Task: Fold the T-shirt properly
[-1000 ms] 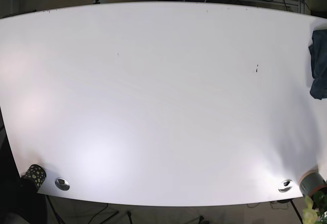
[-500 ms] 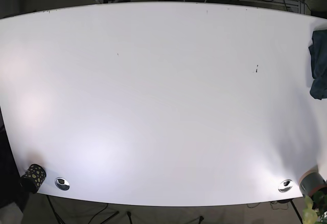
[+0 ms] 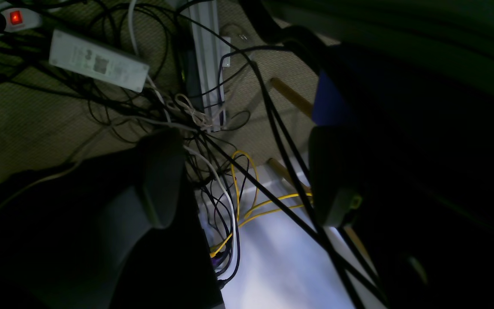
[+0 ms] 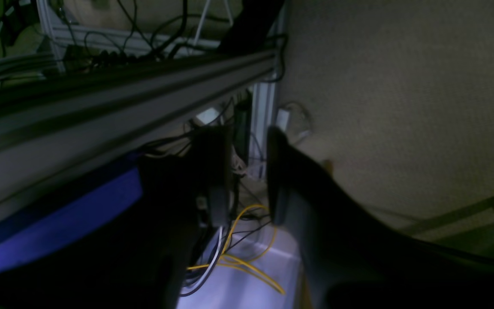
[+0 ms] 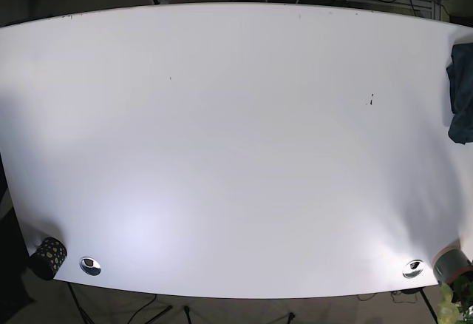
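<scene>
Currently T-shirt (image 5: 461,93) is seen bunched at table (image 5: 236,154) edge, base view's far right. Left claw (image 3: 247,176) partly open, right claw (image 4: 247,176) slightly parted; nothing gripped, cables (image 3: 230,189) below.

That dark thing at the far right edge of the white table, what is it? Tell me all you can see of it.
It looks like the T-shirt, a dark blue-green cloth lying crumpled in soft folds on the white table at its right edge. Only part of it shows in the base view, since the picture's border cuts it off, so its full shape and size cannot be told. It rests on the tabletop, and no gripper touches it.
</scene>
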You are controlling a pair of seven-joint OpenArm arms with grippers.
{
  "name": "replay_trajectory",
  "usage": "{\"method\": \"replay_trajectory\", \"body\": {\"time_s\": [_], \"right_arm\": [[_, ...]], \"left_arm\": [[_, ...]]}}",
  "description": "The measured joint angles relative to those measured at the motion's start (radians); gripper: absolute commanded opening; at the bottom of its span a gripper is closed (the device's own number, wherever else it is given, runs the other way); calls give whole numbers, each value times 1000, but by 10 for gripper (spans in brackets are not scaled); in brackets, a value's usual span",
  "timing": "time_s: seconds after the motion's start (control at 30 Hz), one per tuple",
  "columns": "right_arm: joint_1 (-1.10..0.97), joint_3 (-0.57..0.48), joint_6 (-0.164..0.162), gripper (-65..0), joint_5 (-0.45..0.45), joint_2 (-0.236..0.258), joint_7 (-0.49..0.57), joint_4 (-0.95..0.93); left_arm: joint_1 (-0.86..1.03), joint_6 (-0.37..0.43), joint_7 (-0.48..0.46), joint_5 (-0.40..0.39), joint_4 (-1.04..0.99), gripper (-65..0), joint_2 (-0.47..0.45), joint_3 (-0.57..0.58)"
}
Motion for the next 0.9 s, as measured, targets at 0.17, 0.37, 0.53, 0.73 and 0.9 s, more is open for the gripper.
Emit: {"method": "replay_trajectory", "body": {"time_s": [0.17,0.37,0.53,0.73,0.9], "right_arm": [[-24,0,0,-525,0,0,3,3],[-81,0,0,-525,1,0,22,48],[-105,0,0,-525,0,0,24,88],[-111,3,0,-525,0,17,29,97],[-119,3,-3,-526,0,16,31,97]], "left_arm": [[41,3,5,6,79,-235,6,0],[92,36,2,-9,173,-235,15,4],[133,64,-6,-17,237,-235,21,6],[151,304,-54,-106,324,-235,-79,-17],[200,309,-77,-103,350,-235,-137,-17]]}}
